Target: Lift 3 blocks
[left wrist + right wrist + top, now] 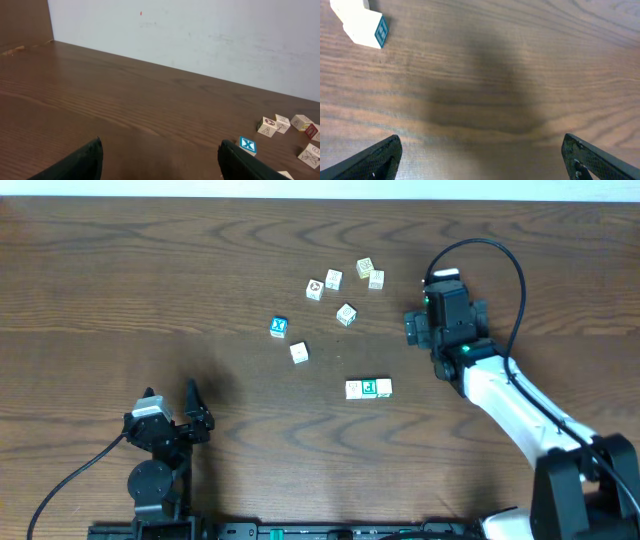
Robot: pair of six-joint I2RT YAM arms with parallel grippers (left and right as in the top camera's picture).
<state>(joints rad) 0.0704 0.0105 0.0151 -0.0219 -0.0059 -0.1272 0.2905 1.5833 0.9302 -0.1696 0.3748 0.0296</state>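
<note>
At lower centre of the overhead frame, the three blocks (368, 388) lie in a row, seemingly touching, on a dark wood-grain worktop (150, 270). The right pincer (481, 137), near to their upper right, and the left pincer (170, 390), well apart at lower left, both stand spread and empty. Squeezing the row's ends could buckle it and scatter blocks. A pale wall (200, 35) backs the worktop.

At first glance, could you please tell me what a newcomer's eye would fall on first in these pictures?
Probably the row of three blocks lying side by side, the middle one green-faced. Next, the lone blue block up-left of it in the overhead view, beside a loose scatter of pale blocks. The left gripper and right gripper are open and empty, clear of all blocks.
</note>
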